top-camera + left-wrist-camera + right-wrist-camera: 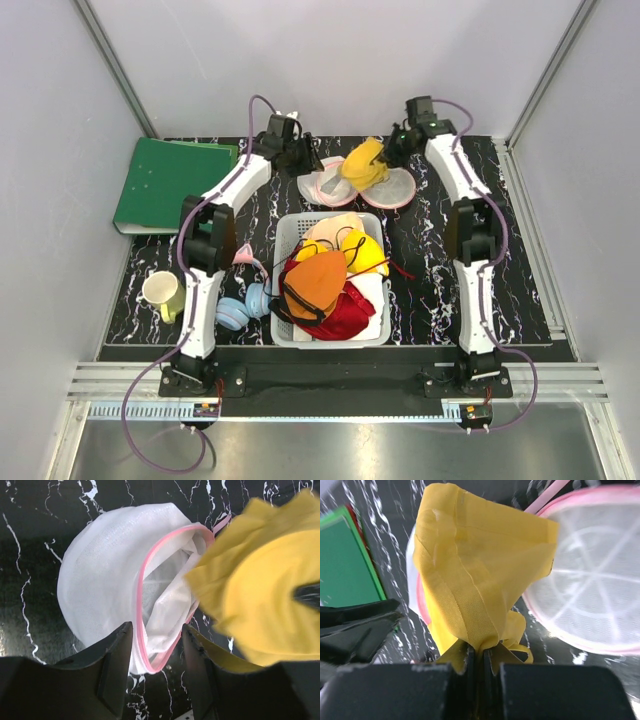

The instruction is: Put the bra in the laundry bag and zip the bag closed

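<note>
Looking down from the top camera, the plain yellow bra (362, 162) hangs bunched from the right hand (392, 150) at the far side of the black marbled worktop (430, 270). It is above the laundry bag (330, 186), which lies spread in two round white halves. The left hand (300, 158) sits at the bag's left edge. Nearer, a grey-white basket (378, 325) holds an orange bra (316, 283), a yellow bra with black straps (362, 250) and a red garment (345, 315). A green binder (170, 183) lies far left and a pale mug (160, 292) near left.

From the left wrist, the laundry bag (100, 565) is domed on the worktop, and its pink zipper rim (141, 590) gapes toward the bra (265, 595). The bra is blurred and sits at the opening's right edge, mostly outside it. The left hand (157, 652) has its fingers (117, 655) part-way apart with the bag's near edge between them. I cannot tell whether they pinch it.

From the right wrist, the right hand (481, 657) has its fingers pressed together on a fold of the bra (475, 575), which rises from them in a crumpled peak. One flat mesh half of the laundry bag (590, 590) lies beside it, and the green binder (345, 565) lies beyond.
</note>
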### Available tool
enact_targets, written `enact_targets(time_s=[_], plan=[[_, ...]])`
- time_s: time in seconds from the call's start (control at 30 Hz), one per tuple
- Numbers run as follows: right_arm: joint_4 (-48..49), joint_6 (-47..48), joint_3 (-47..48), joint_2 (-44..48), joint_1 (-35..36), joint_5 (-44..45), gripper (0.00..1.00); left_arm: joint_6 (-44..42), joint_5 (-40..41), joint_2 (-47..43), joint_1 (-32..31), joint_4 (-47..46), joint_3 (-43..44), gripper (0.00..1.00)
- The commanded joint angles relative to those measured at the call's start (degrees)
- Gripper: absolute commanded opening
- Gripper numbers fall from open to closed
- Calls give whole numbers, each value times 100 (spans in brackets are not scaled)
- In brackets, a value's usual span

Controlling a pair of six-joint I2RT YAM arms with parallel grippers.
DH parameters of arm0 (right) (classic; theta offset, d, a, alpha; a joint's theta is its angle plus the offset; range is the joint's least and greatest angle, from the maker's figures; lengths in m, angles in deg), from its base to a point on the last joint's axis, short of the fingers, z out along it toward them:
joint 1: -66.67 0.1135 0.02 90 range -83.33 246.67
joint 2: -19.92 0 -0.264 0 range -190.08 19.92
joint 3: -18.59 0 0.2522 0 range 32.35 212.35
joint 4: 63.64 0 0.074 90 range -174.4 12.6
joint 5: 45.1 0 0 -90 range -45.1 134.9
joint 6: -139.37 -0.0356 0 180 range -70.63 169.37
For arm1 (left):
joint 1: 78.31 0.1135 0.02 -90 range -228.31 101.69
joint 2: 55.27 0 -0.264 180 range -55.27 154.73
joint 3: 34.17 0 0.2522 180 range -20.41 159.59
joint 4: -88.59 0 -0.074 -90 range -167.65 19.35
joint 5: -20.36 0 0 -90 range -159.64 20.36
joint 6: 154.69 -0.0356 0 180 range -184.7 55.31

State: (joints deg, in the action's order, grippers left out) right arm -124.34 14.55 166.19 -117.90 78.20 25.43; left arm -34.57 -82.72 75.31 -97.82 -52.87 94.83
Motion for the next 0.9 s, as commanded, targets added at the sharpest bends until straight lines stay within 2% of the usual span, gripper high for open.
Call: enact_targets(time_s=[0.0, 0.2, 0.33, 0.43, 0.47, 0.57, 0.67, 0.87], plan=[[-17, -217, 151, 809, -256, -198, 0, -60, -36, 362, 0, -87, 464, 48], [-17, -349, 687, 687, -344, -461, 0, 90, -1, 617, 0, -131, 578, 48], [-17, -437, 705, 625, -336, -602, 0, 90, -54, 775, 0, -175, 745, 48], [44, -507, 582, 625, -327, -672, 0, 98, -89, 828, 0, -192, 798, 35], [140, -542, 547, 616, -309, -725, 0, 81, -98, 811, 0, -184, 798, 23], [246, -648, 538, 555, -283, -1015, 0, 55, -81, 688, 17, -192, 737, 8], [299, -692, 503, 476, -283, -1445, 0, -16, -54, 407, 17, -192, 632, 0], [623, -340, 432, 344, -274, -2684, 0, 115, -124, -103, 17, -324, 376, 0]])
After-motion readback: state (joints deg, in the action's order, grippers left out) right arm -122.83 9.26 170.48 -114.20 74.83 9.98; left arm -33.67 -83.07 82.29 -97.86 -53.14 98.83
